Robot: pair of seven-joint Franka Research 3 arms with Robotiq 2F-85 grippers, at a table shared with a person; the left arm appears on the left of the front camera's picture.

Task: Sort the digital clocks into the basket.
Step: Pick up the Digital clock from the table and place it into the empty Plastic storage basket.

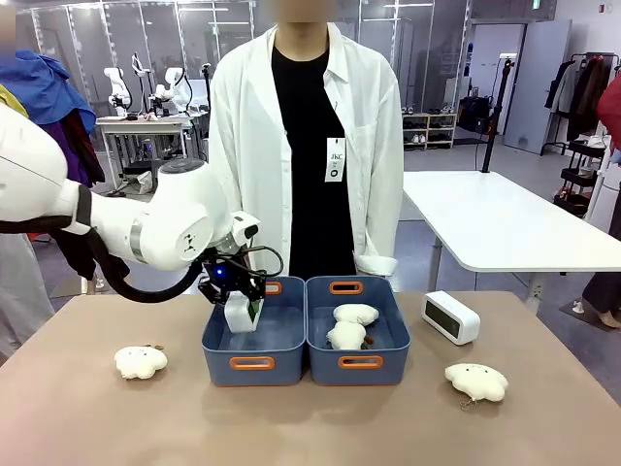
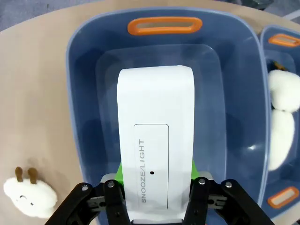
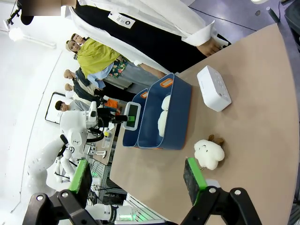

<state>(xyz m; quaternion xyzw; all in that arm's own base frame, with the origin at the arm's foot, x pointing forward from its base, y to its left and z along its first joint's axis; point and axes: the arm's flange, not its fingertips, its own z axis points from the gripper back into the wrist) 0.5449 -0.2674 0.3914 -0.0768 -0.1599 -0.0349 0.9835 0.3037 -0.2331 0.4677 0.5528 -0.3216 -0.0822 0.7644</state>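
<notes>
Starting at the robot's edge of the table (image 1: 310,427): got a left plush toy (image 1: 141,362) lying out to the left of the bins and a right plush toy (image 1: 476,381) lying out to the right, fluffy cream things, well apart from everything else. Hanging high over that right side, the right gripper (image 3: 138,180), jaws spread wide with nothing between the green pads. Next back, two matching dark-blue bins with orange handle slots, parked side by side and touching. Going with the left one as the basket (image 1: 221,361). Reaching down into it from the left, the left gripper (image 2: 157,178), clenched on the first clock (image 2: 154,117) by its two long sides, "SNOOZE/LIGHT" side facing the wrist camera. Held upright, lower end dipped below the basket's rim; can't tell if it's touching the floor. Over in the other bin (image 1: 393,361), a far plush toy (image 1: 355,314) and a near plush toy (image 1: 345,336) snuggled up against each other. Just right of that bin's far corner, sitting on the tabletop and not touching it, the second clock (image 1: 451,316), dark screen angled toward the front. Furthest back, a person (image 1: 306,146) in a long white coat over a black top, standing right behind the bins with arms down.
</notes>
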